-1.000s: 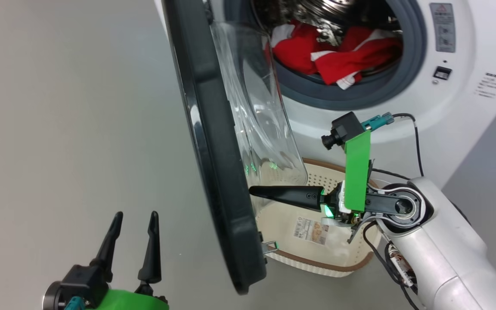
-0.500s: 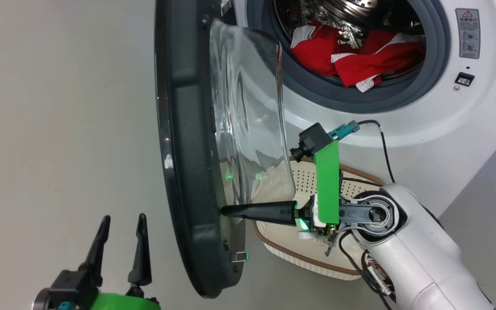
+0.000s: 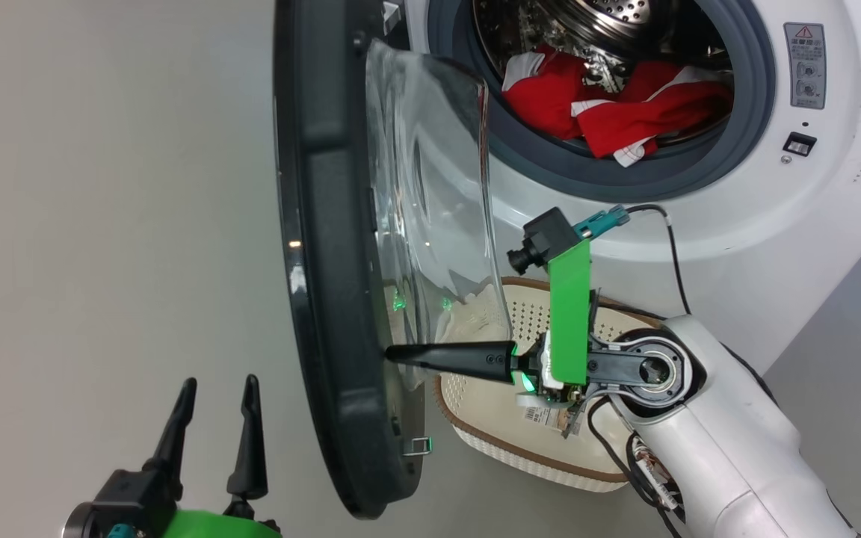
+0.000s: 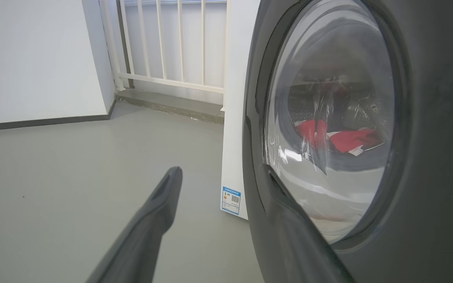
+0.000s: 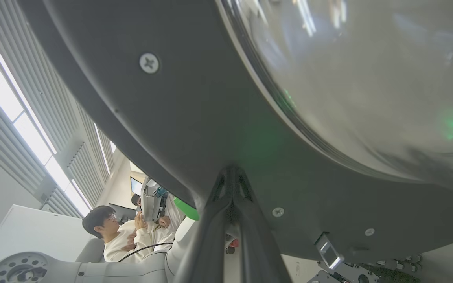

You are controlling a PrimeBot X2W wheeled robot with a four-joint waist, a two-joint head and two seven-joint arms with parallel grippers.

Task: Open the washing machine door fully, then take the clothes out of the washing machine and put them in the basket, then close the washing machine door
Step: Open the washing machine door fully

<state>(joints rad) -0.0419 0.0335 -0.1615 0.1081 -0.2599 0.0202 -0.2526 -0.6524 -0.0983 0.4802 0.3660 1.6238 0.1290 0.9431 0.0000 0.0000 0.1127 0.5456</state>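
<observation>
The washing machine stands with its drum exposed, and the red clothes lie inside at the drum's front lip. The washing machine door stands out edge-on, its glass bowl facing the machine. My right gripper is shut, its tips pressed against the door's inner face below the glass, as the right wrist view shows. The cream basket sits on the floor under that arm. My left gripper is open at the lower left, holding nothing, beside the door's outer face.
Grey floor spreads left of the door. A white railing and a wall stand beyond the machine's side. A seated person appears past the door's rim in the right wrist view.
The door has swung further out from the machine with my shut right gripper pushing on its inner face. The head view has shifted too. My left gripper stays open.
</observation>
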